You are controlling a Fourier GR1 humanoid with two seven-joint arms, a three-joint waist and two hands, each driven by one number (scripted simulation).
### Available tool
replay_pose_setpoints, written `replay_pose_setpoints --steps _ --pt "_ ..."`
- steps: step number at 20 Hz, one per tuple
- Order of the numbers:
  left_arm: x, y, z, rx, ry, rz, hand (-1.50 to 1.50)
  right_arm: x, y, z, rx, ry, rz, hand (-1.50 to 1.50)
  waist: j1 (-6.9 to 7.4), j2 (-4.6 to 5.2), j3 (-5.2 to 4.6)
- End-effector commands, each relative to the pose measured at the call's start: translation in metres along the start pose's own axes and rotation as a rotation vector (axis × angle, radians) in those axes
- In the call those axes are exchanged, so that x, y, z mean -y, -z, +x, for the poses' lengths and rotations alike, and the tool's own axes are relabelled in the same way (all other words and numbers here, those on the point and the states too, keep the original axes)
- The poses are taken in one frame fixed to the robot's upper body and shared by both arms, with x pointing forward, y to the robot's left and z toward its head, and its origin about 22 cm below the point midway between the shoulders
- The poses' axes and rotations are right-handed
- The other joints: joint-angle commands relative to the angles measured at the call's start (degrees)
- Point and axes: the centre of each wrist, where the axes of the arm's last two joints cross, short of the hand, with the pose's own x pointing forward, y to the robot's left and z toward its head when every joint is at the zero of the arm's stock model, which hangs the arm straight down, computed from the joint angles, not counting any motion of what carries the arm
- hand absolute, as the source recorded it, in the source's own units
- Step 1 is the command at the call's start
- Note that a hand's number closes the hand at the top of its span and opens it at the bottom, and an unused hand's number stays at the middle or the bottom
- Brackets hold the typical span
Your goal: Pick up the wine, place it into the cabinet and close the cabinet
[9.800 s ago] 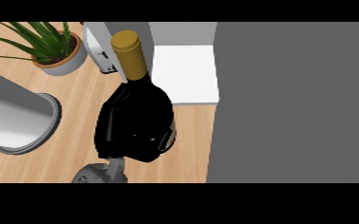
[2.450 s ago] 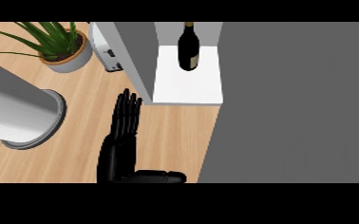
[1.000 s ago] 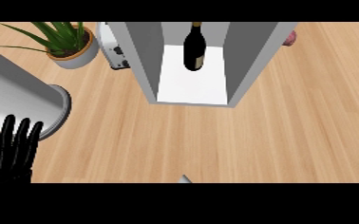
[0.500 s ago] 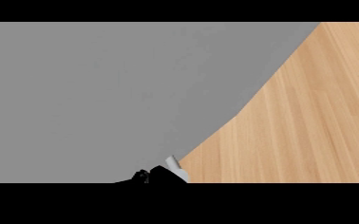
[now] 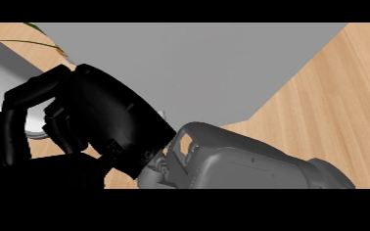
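Seemingly the door-closing step, from the head view: the right hand point(image 5: 108, 122), fingers curled around nothing visible, reaches across the grey cabinet point(image 5: 202, 63) on the table point(image 5: 325, 107), probably to push it shut. The wine is hidden, presumably inside.

Kitchen, prob. in a home. Light wood-grain counter point(image 5: 329, 98) runs down the right side & shows again at top left. A big plain grey cabinet point(image 5: 195, 63) panel covers most of the middle, flat & matte like std kitchen units. Thin green plant leaves point(image 5: 33, 42) poke in at the top left, i.e. houseplant-type decor.
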Motion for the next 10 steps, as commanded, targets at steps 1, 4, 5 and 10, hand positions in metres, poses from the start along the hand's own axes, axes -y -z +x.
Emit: replay_pose_setpoints --steps 1,4,5,10 --pt "-0.007 0.008 0.015 0.011 -0.002 0.009 -1.50 0.017 0.041 0.007 -0.017 0.010 0.003 1.50 -0.20 0.13 0.04" --pt "-0.009 0.007 0.010 0.007 0.007 -0.023 -1.50 0.023 0.040 -0.003 -0.159 0.140 0.232 1.50 0.72 0.68 0.02" --pt "-0.009 0.017 0.019 0.019 -0.008 -0.051 -1.50 0.023 0.047 0.004 -0.196 0.124 0.288 1.50 1.54 0.92 -0.02" --pt "-0.022 0.022 0.026 0.026 0.016 0.003 -1.50 0.050 0.074 0.004 -0.261 0.234 0.352 1.50 -1.00 0.24 0.04"
